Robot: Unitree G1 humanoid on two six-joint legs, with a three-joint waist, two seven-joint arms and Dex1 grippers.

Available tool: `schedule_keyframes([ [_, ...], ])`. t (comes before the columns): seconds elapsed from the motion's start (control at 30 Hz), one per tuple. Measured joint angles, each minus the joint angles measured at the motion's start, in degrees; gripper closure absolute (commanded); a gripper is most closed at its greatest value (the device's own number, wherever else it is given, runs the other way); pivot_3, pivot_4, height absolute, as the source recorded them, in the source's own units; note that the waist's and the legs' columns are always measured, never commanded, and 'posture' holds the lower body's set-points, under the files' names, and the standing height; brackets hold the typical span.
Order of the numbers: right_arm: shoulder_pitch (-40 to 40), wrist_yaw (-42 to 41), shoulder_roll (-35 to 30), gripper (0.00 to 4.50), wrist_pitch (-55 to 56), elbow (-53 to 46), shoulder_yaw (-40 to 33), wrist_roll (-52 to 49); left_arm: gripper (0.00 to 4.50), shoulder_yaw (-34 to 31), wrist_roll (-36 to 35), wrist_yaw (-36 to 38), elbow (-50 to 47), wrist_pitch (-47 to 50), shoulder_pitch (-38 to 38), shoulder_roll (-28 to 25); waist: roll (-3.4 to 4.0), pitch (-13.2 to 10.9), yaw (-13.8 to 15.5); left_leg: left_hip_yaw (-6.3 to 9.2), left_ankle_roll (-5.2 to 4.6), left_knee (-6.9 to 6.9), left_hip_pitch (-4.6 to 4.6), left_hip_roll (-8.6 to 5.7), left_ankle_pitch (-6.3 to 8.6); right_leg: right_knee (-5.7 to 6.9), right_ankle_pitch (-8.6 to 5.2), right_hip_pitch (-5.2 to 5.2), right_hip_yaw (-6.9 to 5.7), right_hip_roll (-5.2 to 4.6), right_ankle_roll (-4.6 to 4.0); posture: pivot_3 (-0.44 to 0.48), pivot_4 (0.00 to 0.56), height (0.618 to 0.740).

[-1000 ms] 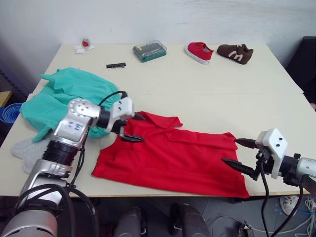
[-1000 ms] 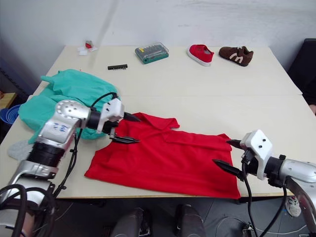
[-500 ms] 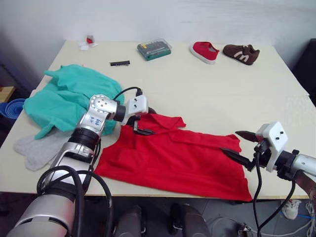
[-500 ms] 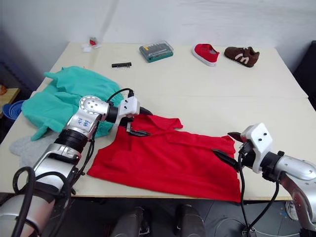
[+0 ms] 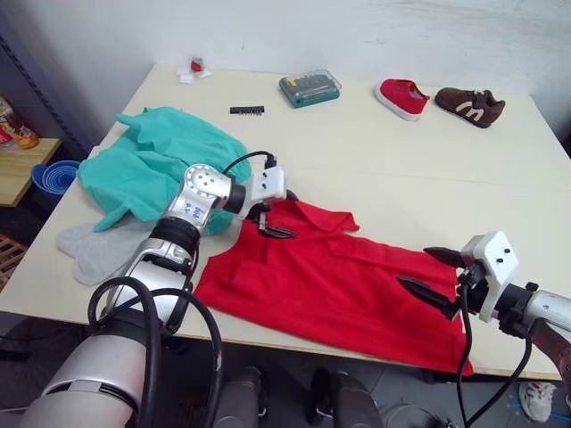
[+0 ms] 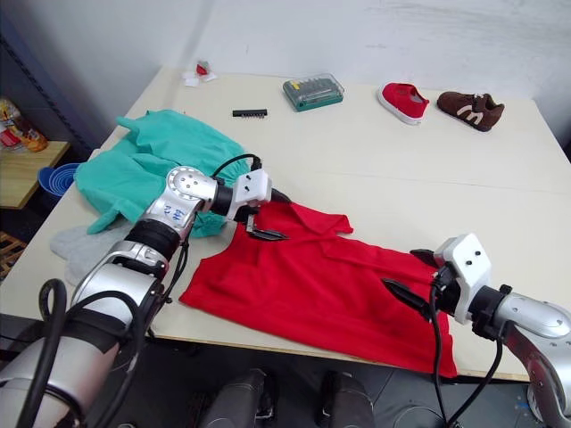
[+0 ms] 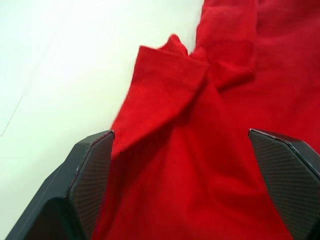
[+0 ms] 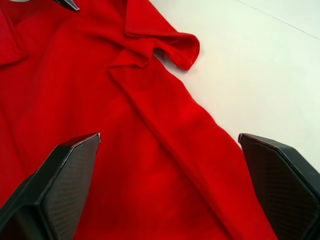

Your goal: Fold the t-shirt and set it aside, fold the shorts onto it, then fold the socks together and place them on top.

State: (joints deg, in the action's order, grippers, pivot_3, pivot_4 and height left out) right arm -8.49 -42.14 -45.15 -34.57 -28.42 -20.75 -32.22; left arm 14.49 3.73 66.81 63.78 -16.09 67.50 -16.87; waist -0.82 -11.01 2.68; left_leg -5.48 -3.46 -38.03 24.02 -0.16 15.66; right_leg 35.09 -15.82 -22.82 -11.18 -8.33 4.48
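Note:
The red t-shirt [image 5: 330, 281] lies flat near the table's front edge, collar toward the left. My left gripper [image 5: 284, 216] is open over the collar end, and the left wrist view has red cloth [image 7: 190, 150] between its fingers [image 7: 92, 175]. Over the shirt's right end my right gripper [image 5: 417, 267] is open as well, its fingers [image 8: 65, 175] straddling the cloth [image 8: 150, 150] just above it. The teal shorts [image 5: 161, 165] sit bunched at the left. Grey socks [image 5: 98, 250] lie in front of them, partly under the shorts.
Along the back edge stand a red shoe [image 5: 403, 96], a brown shoe [image 5: 470, 105], a green tool case [image 5: 309, 87], a black strip [image 5: 247, 111] and a small red-white item [image 5: 194, 69]. A blue bowl [image 5: 55, 174] sits on a side stand left of the table.
The camera has shifted. My left gripper has moved only a little toward the back, still over the shirt's collar end. My right gripper has shifted only a little over the shirt's right end.

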Motion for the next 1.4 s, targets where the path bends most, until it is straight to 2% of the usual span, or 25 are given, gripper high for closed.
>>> schedule_keyframes([
  [0.07, -0.2, 0.4, 0.2, 0.0, 0.5, 0.0, 0.0, 0.3, 0.01, 0.0, 0.5, -0.8, 0.8, -0.1, 0.8, 2.1, 0.0, 0.0, 0.0, -0.03, -0.09, -0.02, 0.05, -0.05, 0.02, -0.09, 0.07, 0.0, 0.05, -0.01, 0.13, 0.0, 0.15, 0.74],
  [0.17, -0.5, 0.8, 0.3, 0.0, 0.8, 0.0, 0.0, 0.4, 0.58, 0.0, 1.1, -1.0, 2.0, -0.9, 1.5, 4.0, 0.0, 0.0, 0.1, -0.1, -0.21, -0.05, 0.06, -0.08, 0.08, -0.23, 0.12, 0.0, 0.14, -0.04, 0.21, 0.0, 0.15, 0.74],
  [0.33, -1.7, 1.6, 0.7, 0.0, 0.8, 0.0, -0.8, 0.6, 2.15, 0.1, 3.0, -3.7, 2.8, -2.2, 1.6, 6.3, 0.0, 0.0, 0.1, -0.11, -0.25, -0.06, 0.06, -0.08, 0.11, -0.37, 0.13, 0.0, 0.16, -0.07, 0.22, 0.0, 0.15, 0.74],
  [0.77, -2.4, 2.5, 1.1, 0.0, 0.8, -0.2, -2.0, 0.7, 2.15, 0.1, 5.9, -7.7, 4.7, -3.0, 1.7, 10.1, 0.0, 0.0, 0.2, -0.1, -0.24, -0.08, 0.05, -0.08, 0.11, -0.34, 0.14, -0.01, 0.17, -0.08, 0.22, 0.0, 0.15, 0.74],
  [0.9, -2.4, 2.8, 1.1, 0.0, 0.8, -0.2, -2.0, 0.7, 3.24, 0.1, 6.3, -8.4, 5.0, -3.0, 1.7, 10.6, 0.0, 0.0, 0.2, -0.11, -0.24, -0.09, 0.04, -0.08, 0.11, -0.34, 0.14, -0.01, 0.17, -0.08, 0.22, 0.0, 0.15, 0.74],
  [1.0, -2.6, 2.9, 1.1, 0.0, 0.8, -0.2, -2.0, 0.7, 4.31, 0.1, 6.9, -8.4, 5.5, -3.0, 1.7, 10.6, 0.0, 0.0, 0.2, -0.11, -0.24, -0.09, 0.04, -0.08, 0.11, -0.33, 0.14, -0.01, 0.17, -0.08, 0.22, 0.0, 0.15, 0.74],
  [1.03, -2.6, 2.9, 1.1, 0.0, 0.8, -0.2, -2.0, 0.7, 4.46, 0.1, 7.0, -8.4, 5.7, -3.0, 1.7, 10.6, 0.0, 0.0, 0.2, -0.11, -0.24, -0.1, 0.04, -0.08, 0.11, -0.34, 0.14, -0.01, 0.17, -0.08, 0.22, 0.0, 0.15, 0.74],
  [1.4, -2.4, 2.7, 0.9, 0.0, 2.5, 0.1, -1.0, 3.2, 4.46, -1.8, 6.5, -5.7, 6.1, -2.8, 1.8, 8.3, 0.0, 0.0, 0.1, -0.12, -0.24, -0.11, 0.04, -0.08, 0.1, -0.31, 0.14, -0.01, 0.17, -0.08, 0.21, 0.0, 0.15, 0.74],
])
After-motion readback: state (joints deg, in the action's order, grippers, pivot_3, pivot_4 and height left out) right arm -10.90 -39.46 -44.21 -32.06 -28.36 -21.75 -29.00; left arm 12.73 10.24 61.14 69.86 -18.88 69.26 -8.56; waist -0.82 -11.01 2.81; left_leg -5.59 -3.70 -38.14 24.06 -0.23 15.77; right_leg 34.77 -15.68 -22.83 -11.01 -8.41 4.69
